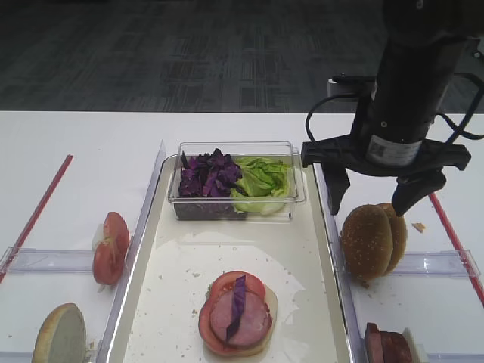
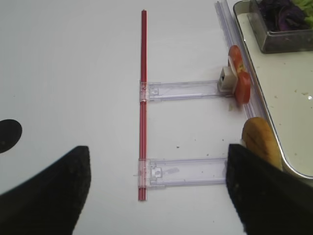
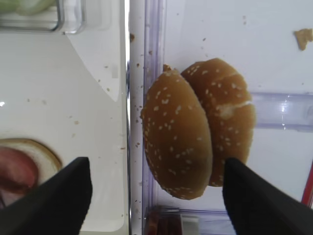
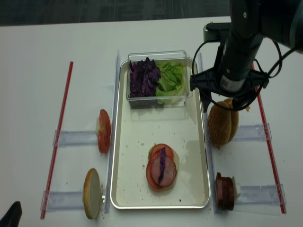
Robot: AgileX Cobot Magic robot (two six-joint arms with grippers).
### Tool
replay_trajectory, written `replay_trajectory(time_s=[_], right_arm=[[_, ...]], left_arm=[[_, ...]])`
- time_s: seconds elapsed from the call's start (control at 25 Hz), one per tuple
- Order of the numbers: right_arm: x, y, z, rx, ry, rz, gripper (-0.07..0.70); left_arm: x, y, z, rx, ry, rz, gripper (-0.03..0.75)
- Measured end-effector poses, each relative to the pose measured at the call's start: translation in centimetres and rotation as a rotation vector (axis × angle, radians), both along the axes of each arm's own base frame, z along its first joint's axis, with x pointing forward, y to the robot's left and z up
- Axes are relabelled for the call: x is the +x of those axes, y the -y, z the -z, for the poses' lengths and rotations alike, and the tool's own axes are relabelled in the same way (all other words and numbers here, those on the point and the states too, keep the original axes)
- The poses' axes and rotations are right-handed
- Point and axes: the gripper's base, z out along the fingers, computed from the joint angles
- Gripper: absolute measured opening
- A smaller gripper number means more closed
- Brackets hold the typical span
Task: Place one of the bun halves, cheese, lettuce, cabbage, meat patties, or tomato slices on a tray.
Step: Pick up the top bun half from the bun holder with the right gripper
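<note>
The bun halves (image 3: 200, 127), two golden-brown sesame-seeded tops standing on edge against each other just right of the tray (image 1: 321, 227), sit below my right gripper (image 1: 378, 193), whose jaws hang wide open around them; my left gripper (image 2: 156, 191) is open too.

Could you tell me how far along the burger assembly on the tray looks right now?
Done: a stack on the tray already has tomato, a meat patty and a cabbage strip on top. In hand: nothing yet; the right gripper hovers with open jaws above the two seeded bun tops standing beside the tray. Left: grasping one and carrying it over.
</note>
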Motion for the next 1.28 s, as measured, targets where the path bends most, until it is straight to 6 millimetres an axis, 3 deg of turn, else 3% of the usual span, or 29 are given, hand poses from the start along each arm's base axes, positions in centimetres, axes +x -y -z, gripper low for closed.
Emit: replay_trajectory(time_s=[1.28], right_arm=[[0.7, -0.8, 2.1, 0.002, -0.043, -0.006, 0.569]], left_arm=[[0.0, 0.0, 0.0, 0.001, 0.000, -0.001, 0.526]])
